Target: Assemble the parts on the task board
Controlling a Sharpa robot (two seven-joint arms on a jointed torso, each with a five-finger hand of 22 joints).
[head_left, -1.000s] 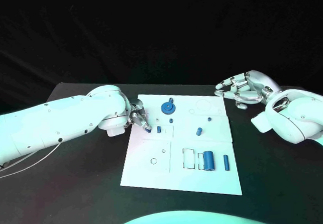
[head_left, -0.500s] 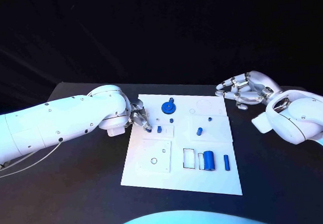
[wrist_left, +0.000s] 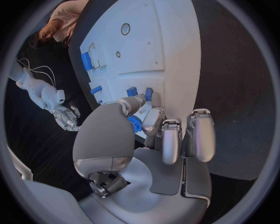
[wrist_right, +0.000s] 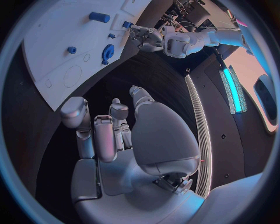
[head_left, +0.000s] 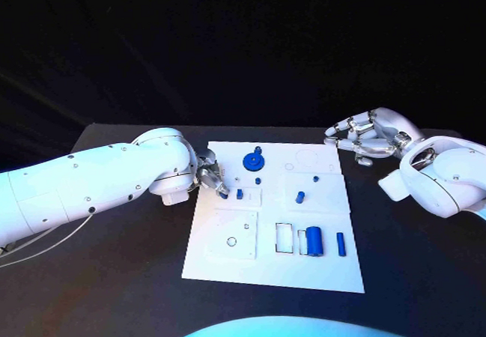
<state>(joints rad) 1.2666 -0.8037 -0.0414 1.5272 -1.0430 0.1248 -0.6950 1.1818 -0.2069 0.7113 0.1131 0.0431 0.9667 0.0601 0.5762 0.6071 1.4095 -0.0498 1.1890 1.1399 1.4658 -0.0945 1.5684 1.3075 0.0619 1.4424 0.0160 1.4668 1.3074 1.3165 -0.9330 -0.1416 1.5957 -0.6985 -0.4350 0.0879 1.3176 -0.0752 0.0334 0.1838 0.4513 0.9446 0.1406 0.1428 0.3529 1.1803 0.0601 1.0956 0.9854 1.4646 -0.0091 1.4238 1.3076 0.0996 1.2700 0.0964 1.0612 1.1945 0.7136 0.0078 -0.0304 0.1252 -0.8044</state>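
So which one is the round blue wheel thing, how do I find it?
Look at the white board in the middle of the black table. Go to its far edge, just beside the left hand. The gear sits there: it is the one flat, round blue part, while the other blue parts are small pegs or cylinders.

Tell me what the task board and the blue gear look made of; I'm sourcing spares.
Task board: seemingly rigid white plastic or coated sheet, matte, with flat cut-out recesses and no glare. Blue gear: probably moulded or printed plastic, judging by its uniform saturated colour and dull sheen. Neither can be confirmed by look alone.
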